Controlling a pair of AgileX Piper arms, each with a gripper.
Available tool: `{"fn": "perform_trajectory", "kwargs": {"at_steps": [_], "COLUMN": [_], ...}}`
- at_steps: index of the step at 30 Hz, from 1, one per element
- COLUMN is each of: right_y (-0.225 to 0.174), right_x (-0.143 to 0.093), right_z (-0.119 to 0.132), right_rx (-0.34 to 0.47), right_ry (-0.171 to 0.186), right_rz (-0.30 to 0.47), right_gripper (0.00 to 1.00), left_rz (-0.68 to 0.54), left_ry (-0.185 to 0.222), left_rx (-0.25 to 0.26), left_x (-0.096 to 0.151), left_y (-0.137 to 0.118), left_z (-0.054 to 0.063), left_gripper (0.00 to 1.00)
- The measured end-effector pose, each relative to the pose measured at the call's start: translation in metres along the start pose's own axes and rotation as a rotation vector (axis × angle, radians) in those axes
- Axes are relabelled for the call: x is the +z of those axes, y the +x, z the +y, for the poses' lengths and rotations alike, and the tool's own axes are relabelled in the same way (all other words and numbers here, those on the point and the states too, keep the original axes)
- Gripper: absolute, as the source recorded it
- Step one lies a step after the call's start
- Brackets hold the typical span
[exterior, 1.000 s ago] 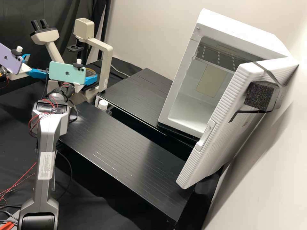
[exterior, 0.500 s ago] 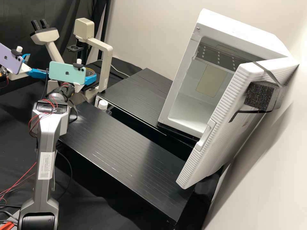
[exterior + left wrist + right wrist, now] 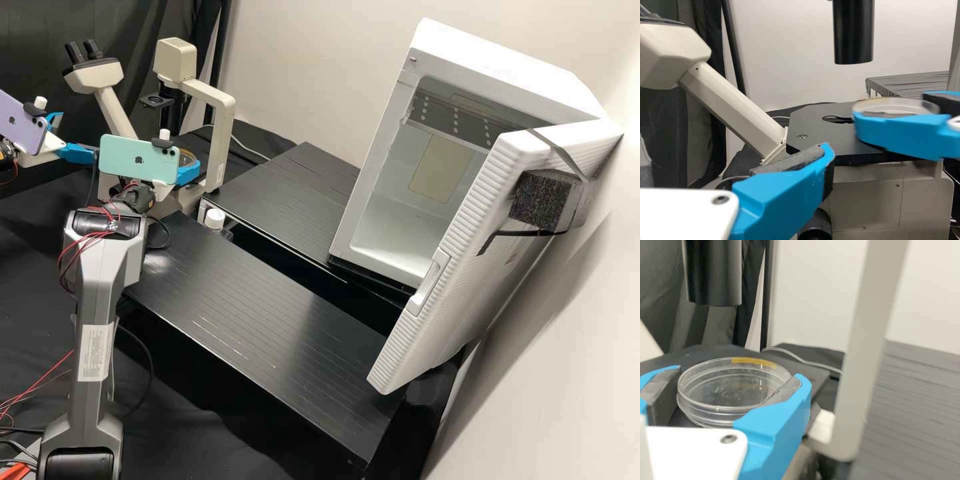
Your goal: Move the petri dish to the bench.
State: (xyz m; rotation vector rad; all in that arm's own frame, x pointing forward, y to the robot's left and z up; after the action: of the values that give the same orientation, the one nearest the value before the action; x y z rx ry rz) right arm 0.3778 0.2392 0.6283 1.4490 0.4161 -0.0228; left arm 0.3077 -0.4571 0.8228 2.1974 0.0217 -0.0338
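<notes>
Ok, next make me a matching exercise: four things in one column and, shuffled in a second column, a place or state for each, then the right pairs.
Things:
1. Petri dish
2. Left tool
3. Foam block
4. Mint-green phone

Places or states:
A. Strapped against the white door
B. Mounted on the right arm
C. Between the right tool's fingers
D. Open, holding nothing

Pairs: 1-C, 2-D, 3-A, 4-B

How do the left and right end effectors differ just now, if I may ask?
The left end effector is open and empty, whereas the right end effector is shut on the petri dish. The left one bears a purple phone, the right one a mint phone. Both have blue fingers.
</notes>
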Motion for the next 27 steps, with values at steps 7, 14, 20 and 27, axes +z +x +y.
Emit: {"fn": "perform_trajectory", "kwargs": {"at_steps": [7, 14, 20, 27], "right_y": [-0.054, -0.12, -0.179, -0.224], "right_x": [0.005, 0.022, 0.05, 0.082], "right_z": [0.027, 0.05, 0.056, 0.061], "right_rx": [0.066, 0.176, 0.224, 0.264], "right_ry": [-0.044, -0.072, -0.086, -0.079], "right_rz": [0.017, 0.05, 0.027, -0.074], "right_gripper": [0.0, 0.0, 0.0, 0.0], "left_rz": [0.0, 0.0, 0.0, 0.0], "left_ry": [0.0, 0.0, 0.0, 0.0], "left_rx": [0.0, 0.0, 0.0, 0.0], "left_x": [0.0, 0.0, 0.0, 0.0], "left_y": [0.0, 0.0, 0.0, 0.0], "left_z": [0.0, 0.0, 0.0, 0.0], "left_gripper": [1.0, 1.0, 1.0, 1.0]}}
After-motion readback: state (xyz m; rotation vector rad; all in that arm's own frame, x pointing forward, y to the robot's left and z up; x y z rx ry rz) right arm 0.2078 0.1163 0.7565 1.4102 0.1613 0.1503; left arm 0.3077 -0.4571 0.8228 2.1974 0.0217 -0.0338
